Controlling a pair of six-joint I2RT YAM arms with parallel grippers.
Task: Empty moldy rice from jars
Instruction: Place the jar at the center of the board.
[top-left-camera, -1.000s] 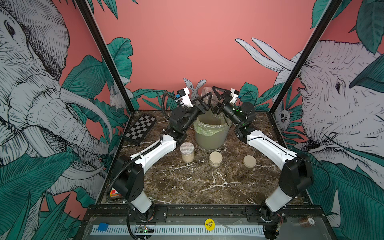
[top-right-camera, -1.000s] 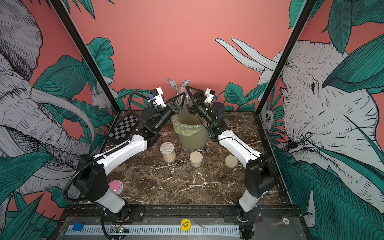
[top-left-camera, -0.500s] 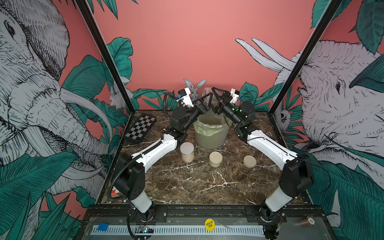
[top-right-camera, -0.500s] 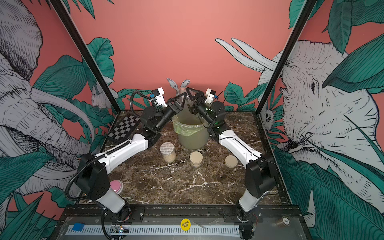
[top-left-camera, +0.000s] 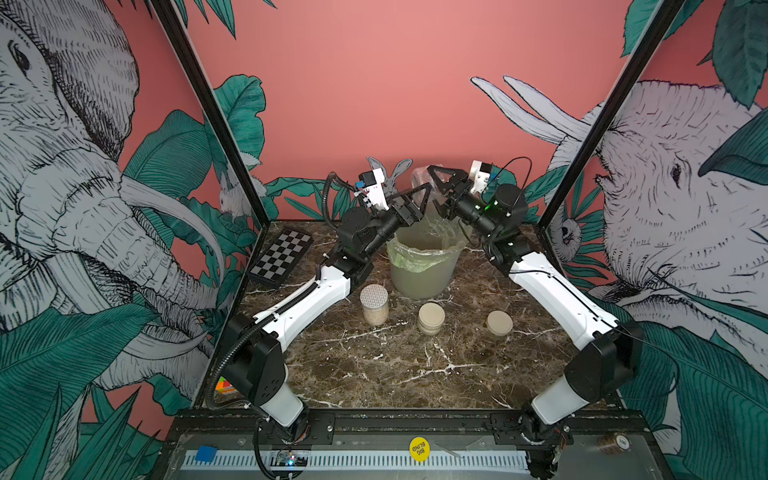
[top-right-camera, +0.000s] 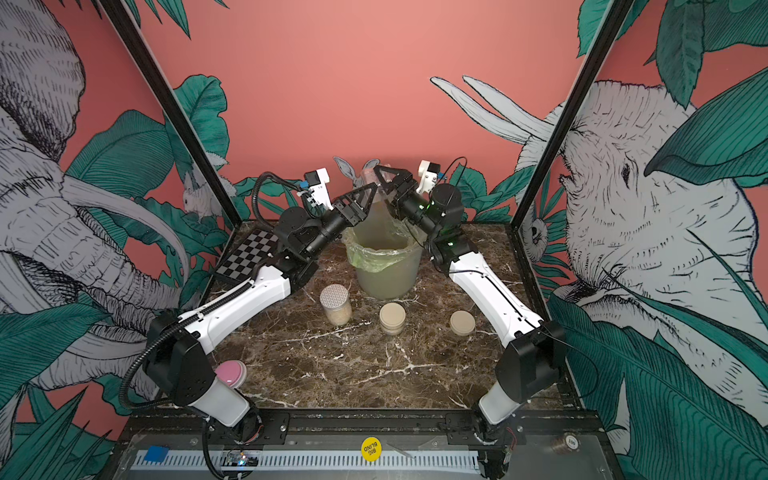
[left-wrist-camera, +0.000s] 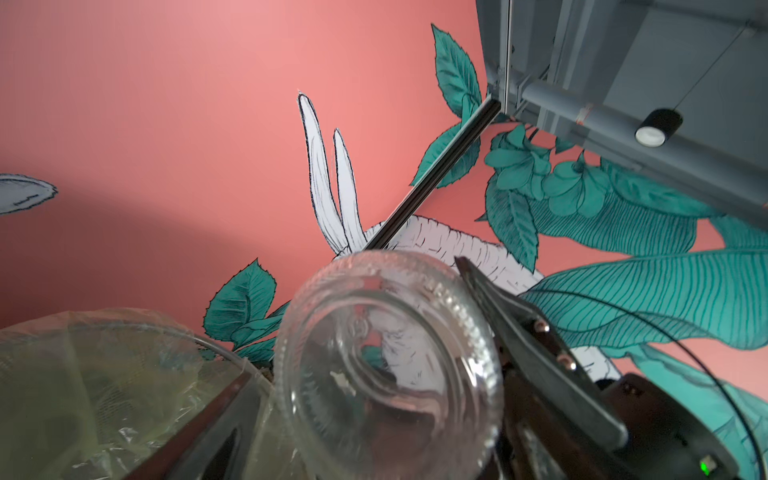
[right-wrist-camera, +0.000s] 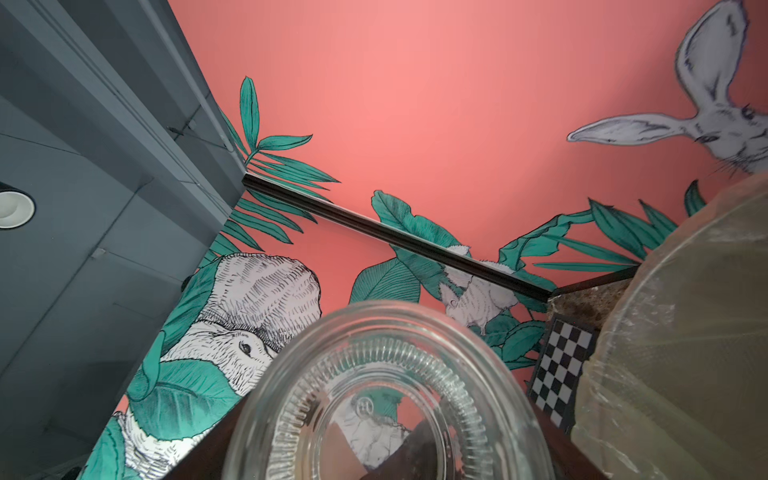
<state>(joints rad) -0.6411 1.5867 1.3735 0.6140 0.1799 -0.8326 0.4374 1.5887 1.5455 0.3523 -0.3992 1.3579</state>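
Observation:
A clear jar (top-left-camera: 420, 179) hangs bottom-up above the bin, and my right gripper (top-left-camera: 435, 185) is shut on it. The right wrist view shows its ribbed glass base (right-wrist-camera: 386, 395) between the dark fingers; it looks empty. My left gripper (top-left-camera: 417, 199) stands open beside it, with the jar (left-wrist-camera: 386, 365) next to one finger (left-wrist-camera: 224, 419). On the table stands a taller jar with a dotted lid (top-left-camera: 374, 297), moldy rice (top-left-camera: 375, 318) showing through its wall. Two squat beige-lidded jars (top-left-camera: 431, 318) (top-left-camera: 499, 323) stand to its right.
The translucent bin (top-left-camera: 422, 270) with a green-tinted bag stands at the back centre under both grippers. A checkerboard (top-left-camera: 282, 257) leans at the back left. A pink disc (top-right-camera: 230, 372) and a coloured cube (top-left-camera: 224, 384) lie by the left arm's base.
The right jaws have closed on the clear jar and the left jaws have spread away from it. Both arms stay above the bin.

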